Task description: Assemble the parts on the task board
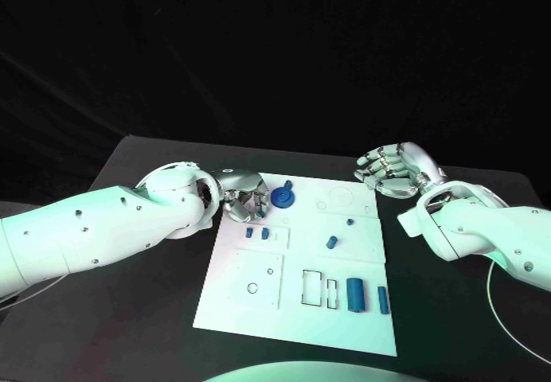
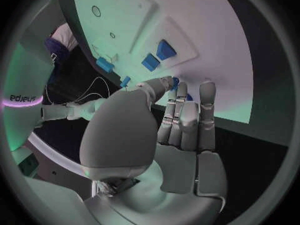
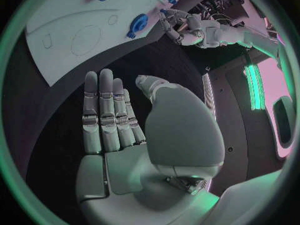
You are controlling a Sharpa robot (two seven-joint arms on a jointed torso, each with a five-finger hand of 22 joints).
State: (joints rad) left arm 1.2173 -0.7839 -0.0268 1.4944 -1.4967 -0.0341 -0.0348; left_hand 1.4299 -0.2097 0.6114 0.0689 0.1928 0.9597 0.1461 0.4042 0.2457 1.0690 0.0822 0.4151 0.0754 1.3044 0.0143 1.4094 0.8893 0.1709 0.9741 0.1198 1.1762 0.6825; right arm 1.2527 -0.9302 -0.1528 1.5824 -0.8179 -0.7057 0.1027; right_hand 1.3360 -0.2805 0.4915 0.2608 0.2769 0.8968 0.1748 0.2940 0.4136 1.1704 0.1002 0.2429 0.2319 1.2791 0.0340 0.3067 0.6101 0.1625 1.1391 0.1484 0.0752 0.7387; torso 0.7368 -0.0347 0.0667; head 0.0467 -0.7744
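Left hand (image 1: 244, 199) sits at the left edge of the white task board (image 1: 356, 314), near its far corner, its fingers bent above the board beside a round blue part with a short handle (image 1: 281, 195). From the left wrist camera the thumb (image 2: 157, 86) and a fingertip meet on a small blue piece at the board's edge, so the hand seems to pinch it; the piece is mostly hidden and its shape cannot be told.

Right hand (image 1: 392, 169) hovers off the board's far right corner, over the black table (image 1: 459, 318), palm turned inward, fingers straight, side by side and holding nothing. The right wrist view shows the fingers (image 3: 103, 110) extended above dark table, with the board's edge just beyond them.

On the board, two small blue blocks (image 1: 256, 233) lie close together in a raised square near the left edge, and a small blue peg (image 1: 332, 241) stands near the middle. Toward the near end, a long blue bar (image 1: 356, 294) and a thinner blue bar (image 1: 384, 299) lie parallel next to a row of rectangular slots (image 1: 312, 287). A square plate with a small hole (image 1: 255, 278) sits on the left. Bare black table borders the board on the near, left and right sides.
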